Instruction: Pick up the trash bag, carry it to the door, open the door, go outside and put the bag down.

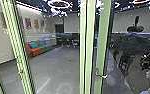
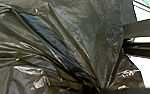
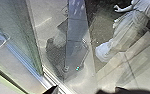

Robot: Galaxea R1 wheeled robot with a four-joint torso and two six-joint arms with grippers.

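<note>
Black plastic of the trash bag [image 2: 66, 37] shows large in the left wrist view, its folds drawn together where my left gripper [image 2: 99, 88] is shut on it. A glass door with a pale green frame [image 1: 102, 37] stands in front of me in the head view, a metal handle [image 1: 101, 75] low on it. The right wrist view looks down past a glass panel's edge, with a handle [image 3: 3, 43] and a metal floor track [image 3: 49, 78]. How my right gripper stands cannot be made out.
Beyond the glass lies a grey floor [image 1: 58, 67] with a colourful sofa [image 1: 38, 48] by the left wall. Dark chairs [image 1: 126, 61] stand at the right. A white statue [image 3: 131, 27] is near the glass.
</note>
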